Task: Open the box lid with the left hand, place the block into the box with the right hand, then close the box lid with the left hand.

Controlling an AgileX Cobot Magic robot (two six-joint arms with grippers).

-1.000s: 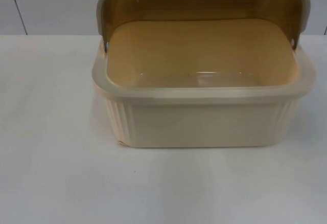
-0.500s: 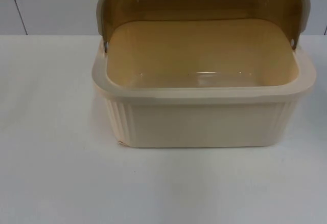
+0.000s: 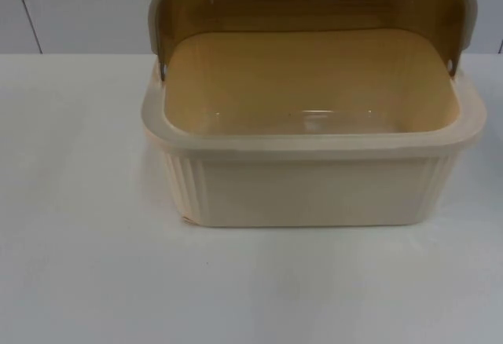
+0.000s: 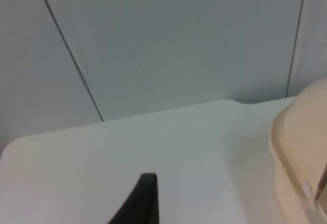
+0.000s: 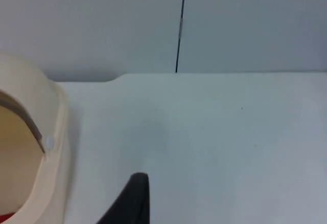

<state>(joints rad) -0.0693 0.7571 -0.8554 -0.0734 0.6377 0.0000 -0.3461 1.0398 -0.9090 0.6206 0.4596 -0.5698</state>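
The box (image 3: 314,191) sat against the far edge of the table (image 3: 78,281), midway along it, with the lid (image 3: 314,2) thrown right back toward the partition wall (image 3: 78,6). The left gripper (image 4: 145,198) hung over bare table off the box's left end. Open or closed, I could not tell. The right gripper (image 5: 134,198) waited off the right end, and its grip was just as unreadable.

A red sliver (image 5: 4,218) peeked from inside the box in the right wrist view. It was possibly the block, but too little showed to be sure.

The risk looked to be in the closing. A left arm reaching across could clip the rim, or shove the light box toward the wall. A lid let go early would slam.

There was wide room on the near side and at both ends, but almost none behind the lid.
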